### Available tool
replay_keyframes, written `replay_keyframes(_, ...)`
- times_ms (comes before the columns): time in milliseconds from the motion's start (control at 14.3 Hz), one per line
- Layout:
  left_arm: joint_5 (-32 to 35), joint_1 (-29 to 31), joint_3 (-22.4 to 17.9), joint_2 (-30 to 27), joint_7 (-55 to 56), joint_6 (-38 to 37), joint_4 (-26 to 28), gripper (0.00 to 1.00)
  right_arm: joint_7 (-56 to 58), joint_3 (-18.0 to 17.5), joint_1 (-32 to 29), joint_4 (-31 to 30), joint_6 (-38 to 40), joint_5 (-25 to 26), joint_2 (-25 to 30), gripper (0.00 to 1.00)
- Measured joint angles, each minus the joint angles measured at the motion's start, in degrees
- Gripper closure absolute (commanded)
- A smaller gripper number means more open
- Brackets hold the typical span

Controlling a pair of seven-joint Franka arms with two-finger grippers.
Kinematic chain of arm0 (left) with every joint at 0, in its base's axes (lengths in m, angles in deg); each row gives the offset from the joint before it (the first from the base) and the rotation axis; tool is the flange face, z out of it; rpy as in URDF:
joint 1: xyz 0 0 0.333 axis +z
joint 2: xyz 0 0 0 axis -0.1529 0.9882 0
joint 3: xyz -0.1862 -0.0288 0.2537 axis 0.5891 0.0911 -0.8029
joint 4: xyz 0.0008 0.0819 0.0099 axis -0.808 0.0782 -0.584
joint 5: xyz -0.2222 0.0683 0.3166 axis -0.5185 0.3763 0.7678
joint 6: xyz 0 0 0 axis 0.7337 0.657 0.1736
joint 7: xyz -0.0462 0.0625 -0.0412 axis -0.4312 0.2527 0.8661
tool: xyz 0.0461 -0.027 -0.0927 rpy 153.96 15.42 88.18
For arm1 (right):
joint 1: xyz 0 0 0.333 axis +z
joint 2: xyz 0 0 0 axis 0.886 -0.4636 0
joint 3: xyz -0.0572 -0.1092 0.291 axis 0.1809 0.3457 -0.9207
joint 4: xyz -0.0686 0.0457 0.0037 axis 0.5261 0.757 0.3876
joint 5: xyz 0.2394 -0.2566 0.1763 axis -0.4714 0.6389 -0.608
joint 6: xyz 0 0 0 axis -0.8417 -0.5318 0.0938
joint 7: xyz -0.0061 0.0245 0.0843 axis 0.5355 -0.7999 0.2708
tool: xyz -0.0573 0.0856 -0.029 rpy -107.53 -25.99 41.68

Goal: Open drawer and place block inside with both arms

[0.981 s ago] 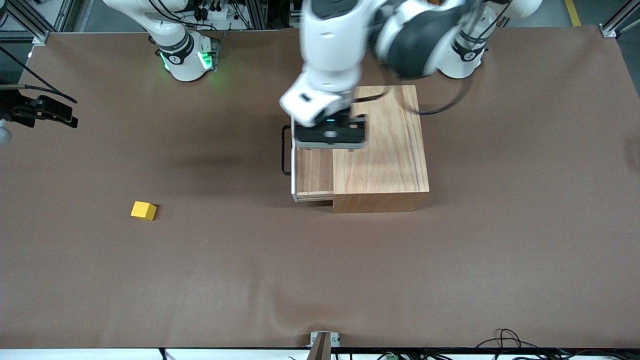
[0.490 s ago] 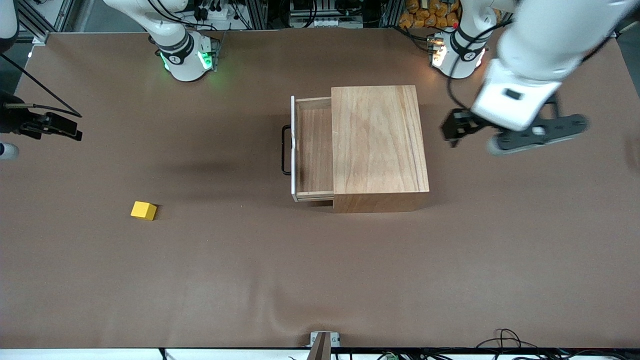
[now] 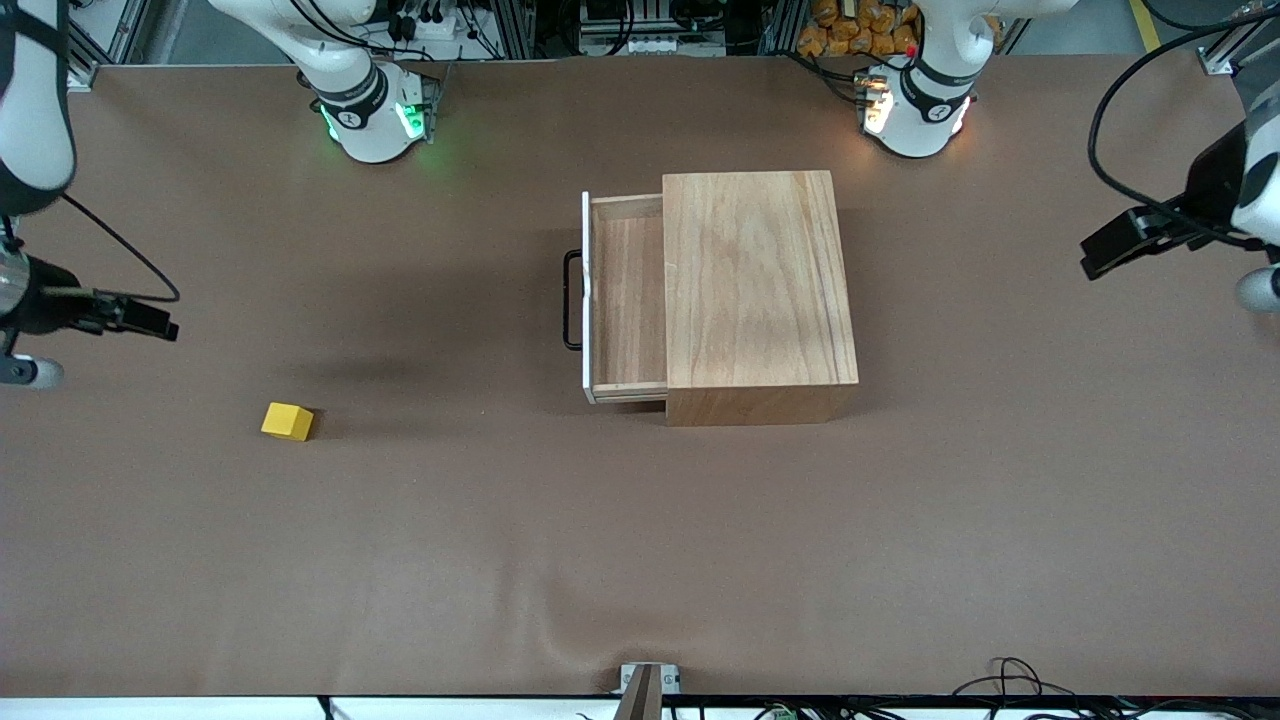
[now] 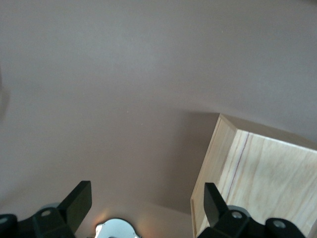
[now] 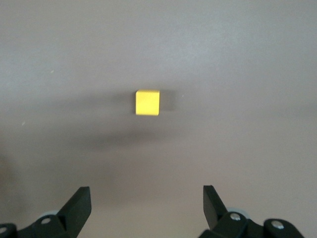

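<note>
Light wooden sliding drawer (image 3: 628, 300) with white-edged front panel and thin black wire handle (image 3: 570, 300) already pulled out of large plain wooden box (image 3: 758, 290), open toward right arm's end of brown desk (image 3: 640, 560). Small bright yellow cube block (image 3: 287, 421) resting on desk, well apart from drawer, toward right arm's end and nearer front camera than drawer front. Right claw (image 5: 146, 210) up in air over desk at right arm's end, fingers (image 5: 79, 203) spread wide, holding nothing; block (image 5: 147, 102) dead ahead in right wrist view, centred between finger lines, apart from them. Left claw (image 4: 146, 210) up over left arm's end of desk beside box corner (image 4: 257, 173), fingers spread wide, empty, still drawing back from box. Block far closer to right arm, so pick likely falls to right claw: descend straight onto cube, faces roughly square to fingers. Cube has no long axis; no wrist turn judged needed.
</note>
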Motion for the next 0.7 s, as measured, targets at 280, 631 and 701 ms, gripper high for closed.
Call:
replay_keyframes(280,-3.9,7.2,0.0,-2.9,-4.7,-0.5,2.0,0.00,0.1,0.0,-1.3,-5.4,-10.3,0.0,-3.9,0.00)
replay_keyframes(631,-4.2,8.7,0.3,-3.6,-5.4,0.5,3.3,0.00,0.1,-0.2,-1.3,-7.6,-21.7,0.0,-10.3,0.00)
replay_keyframes(701,-4.2,8.7,0.4,-3.5,-5.4,1.2,3.6,0.00,0.1,-0.2,-1.3,-7.6,-23.2,0.0,-11.8,0.00)
